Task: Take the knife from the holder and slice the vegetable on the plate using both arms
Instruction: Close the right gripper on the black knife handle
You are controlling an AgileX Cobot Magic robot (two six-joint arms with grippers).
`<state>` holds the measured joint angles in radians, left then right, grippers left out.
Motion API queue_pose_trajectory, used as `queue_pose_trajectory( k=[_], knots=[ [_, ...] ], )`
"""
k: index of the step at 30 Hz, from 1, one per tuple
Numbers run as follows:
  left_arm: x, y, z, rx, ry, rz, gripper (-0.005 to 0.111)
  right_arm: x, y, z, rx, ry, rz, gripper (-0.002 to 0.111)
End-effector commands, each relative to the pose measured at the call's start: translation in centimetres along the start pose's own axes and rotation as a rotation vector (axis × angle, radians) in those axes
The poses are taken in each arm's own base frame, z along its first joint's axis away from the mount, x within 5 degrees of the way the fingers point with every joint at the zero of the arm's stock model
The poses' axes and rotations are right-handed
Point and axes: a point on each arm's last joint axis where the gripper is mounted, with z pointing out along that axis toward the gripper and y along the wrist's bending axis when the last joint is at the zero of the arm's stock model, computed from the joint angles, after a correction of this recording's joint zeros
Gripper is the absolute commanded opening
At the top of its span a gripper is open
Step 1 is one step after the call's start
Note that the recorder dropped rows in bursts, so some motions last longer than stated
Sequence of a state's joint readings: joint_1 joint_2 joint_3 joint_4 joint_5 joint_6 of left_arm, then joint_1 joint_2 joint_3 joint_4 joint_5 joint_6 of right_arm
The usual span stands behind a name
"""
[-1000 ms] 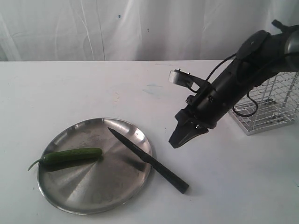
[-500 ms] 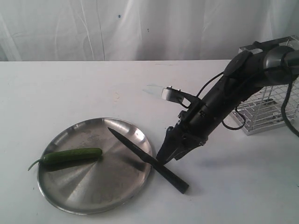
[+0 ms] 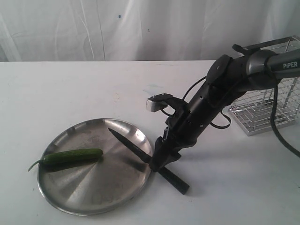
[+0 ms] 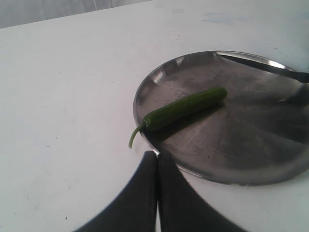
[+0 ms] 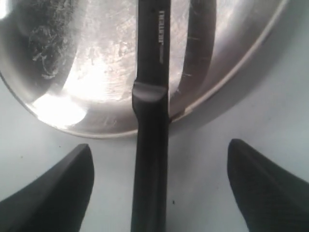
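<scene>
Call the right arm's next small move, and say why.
Probably lower slightly and close the jaws on the handle. The right gripper is open and straddles the knife, whose handle sits centred between the fingers without touching them. The knife lies across the rim of the plate, and the vegetable is uncut.

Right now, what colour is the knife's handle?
Black, like the blade. The knife handle shows best in the right wrist view.

White surface [image 3: 70, 89], bearing a steel plate [image 3: 93, 187] at front left, a wire holder [image 3: 255, 123] at far right, and a knife [image 3: 174, 180], handle down, blade over the plate's rim.
</scene>
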<state>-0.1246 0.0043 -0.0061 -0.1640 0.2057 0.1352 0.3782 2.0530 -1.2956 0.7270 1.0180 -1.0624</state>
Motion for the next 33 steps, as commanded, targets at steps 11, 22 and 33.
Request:
queue_pose_trajectory(
  k=[11, 22, 33],
  knots=[
    [0.1, 0.0, 0.0, 0.0, -0.002, -0.01, 0.0, -1.3, 1.5, 1.6, 0.088, 0.036, -0.134, 0.071],
    [0.1, 0.0, 0.0, 0.0, -0.002, -0.01, 0.0, -1.1, 1.4, 1.7, 0.109, 0.069, -0.161, 0.071],
    [0.1, 0.0, 0.0, 0.0, -0.002, -0.01, 0.0, -0.7, 1.1, 2.3, 0.091, 0.107, -0.158, 0.067]
  ],
)
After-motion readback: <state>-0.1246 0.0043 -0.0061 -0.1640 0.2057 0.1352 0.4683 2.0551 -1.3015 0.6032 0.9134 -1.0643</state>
